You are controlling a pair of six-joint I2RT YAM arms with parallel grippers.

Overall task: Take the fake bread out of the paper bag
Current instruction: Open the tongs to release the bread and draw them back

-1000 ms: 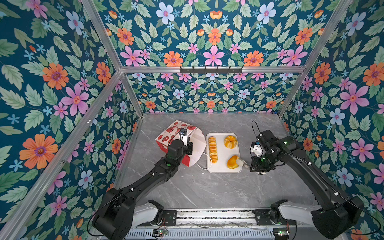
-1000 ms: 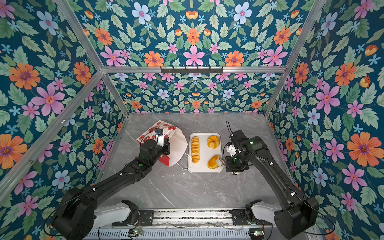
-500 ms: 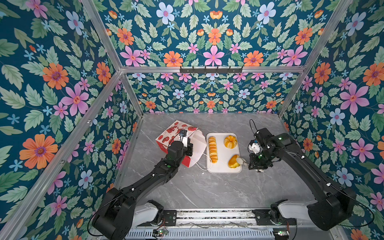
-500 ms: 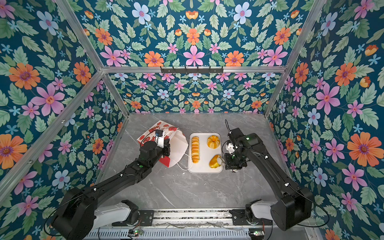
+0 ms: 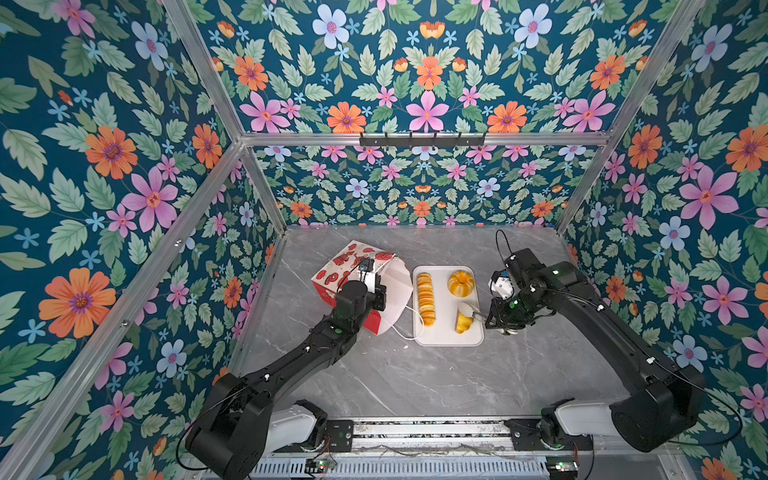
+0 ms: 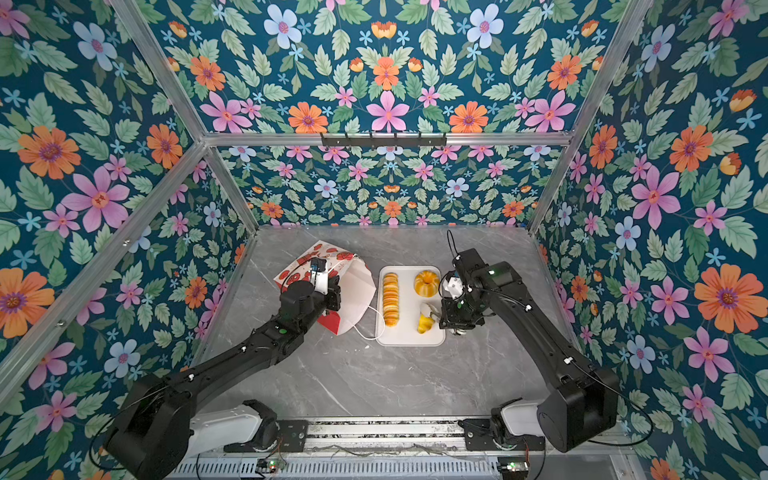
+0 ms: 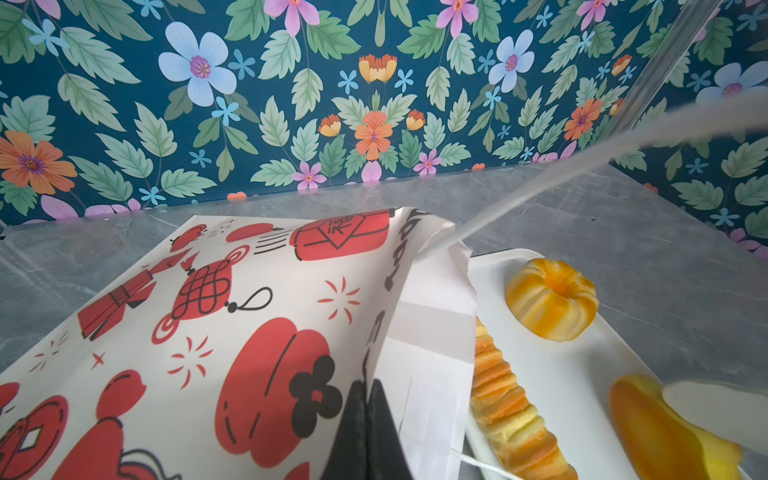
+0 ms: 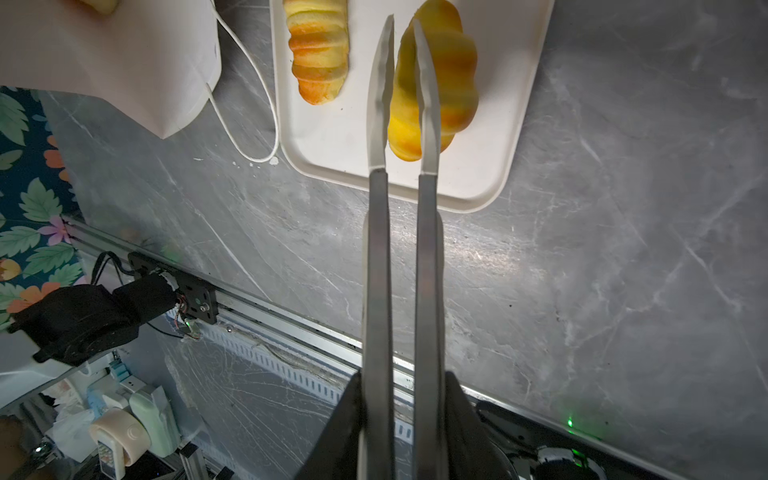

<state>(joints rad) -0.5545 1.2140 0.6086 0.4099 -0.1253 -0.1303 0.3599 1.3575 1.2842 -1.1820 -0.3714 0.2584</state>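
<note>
The paper bag [image 5: 353, 266] [image 6: 316, 257] lies tipped on the table, white with red prints, its mouth toward the tray. My left gripper [image 5: 379, 297] [image 7: 368, 399] is shut on the bag's rim [image 7: 386, 316]. Three pieces of fake bread lie on the white tray [image 5: 444, 338]: a long ridged loaf [image 5: 426, 299], a pumpkin bun [image 5: 460, 283] and a croissant [image 5: 462, 324]. My right gripper [image 5: 492, 320] [image 8: 401, 386] is shut on metal tongs [image 8: 376, 249]. The tong tips stand slightly apart over the croissant [image 8: 453, 75].
A white cord handle [image 5: 409, 328] trails from the bag to the tray's near corner. Floral walls close in the grey marble table [image 5: 415, 386] on three sides. A metal rail [image 5: 415, 432] runs along the front edge.
My right gripper has shifted a little toward the tray and the tong arms have spread slightly. The left gripper and the bag have not moved.
</note>
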